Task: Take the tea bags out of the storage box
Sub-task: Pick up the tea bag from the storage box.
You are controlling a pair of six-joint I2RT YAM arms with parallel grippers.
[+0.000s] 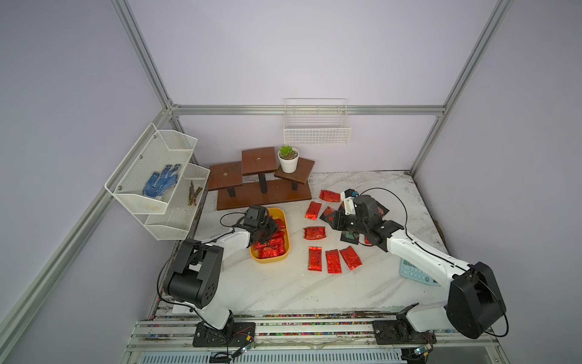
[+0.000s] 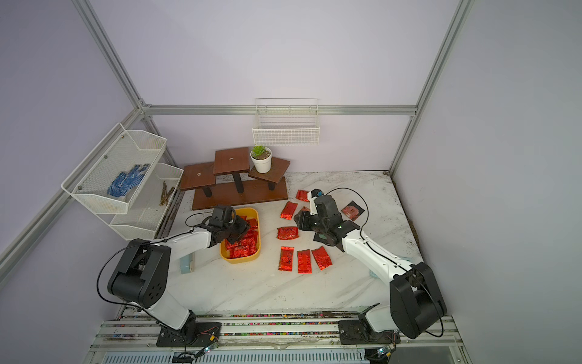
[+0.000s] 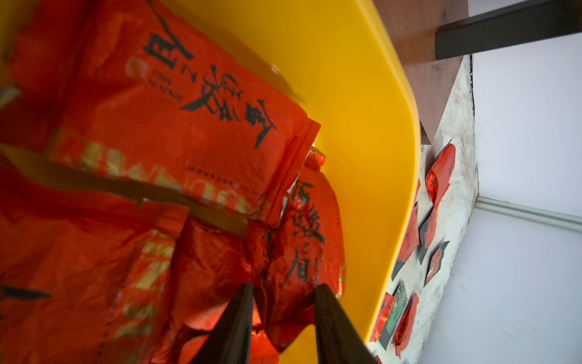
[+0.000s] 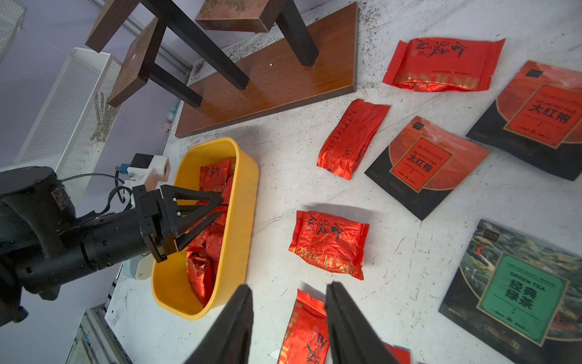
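The yellow storage box (image 1: pixel 271 259) (image 2: pixel 243 260) stands left of the table's middle and holds several red foil tea bags (image 4: pixel 206 245). My left gripper (image 1: pixel 267 235) (image 3: pixel 283 287) (image 4: pixel 220 205) reaches down into the box. Its fingers are open on both sides of one crumpled red tea bag (image 3: pixel 302 252) near the box wall (image 3: pixel 362 126). More red tea bags (image 1: pixel 315 233) (image 2: pixel 287 233) lie spread on the table, along with black packets (image 4: pixel 425 167) and a green-labelled one (image 4: pixel 519 290). My right gripper (image 1: pixel 330 219) (image 4: pixel 288 288) hovers open above them with nothing between its fingers.
A brown stepped wooden stand (image 1: pixel 261 195) with a potted plant (image 1: pixel 288 160) stands at the back. A white mesh shelf (image 1: pixel 157 179) holding a blue glove hangs at the left, and a wire basket (image 1: pixel 316 126) on the back wall. A pale blue calculator (image 1: pixel 415 274) lies under my right arm.
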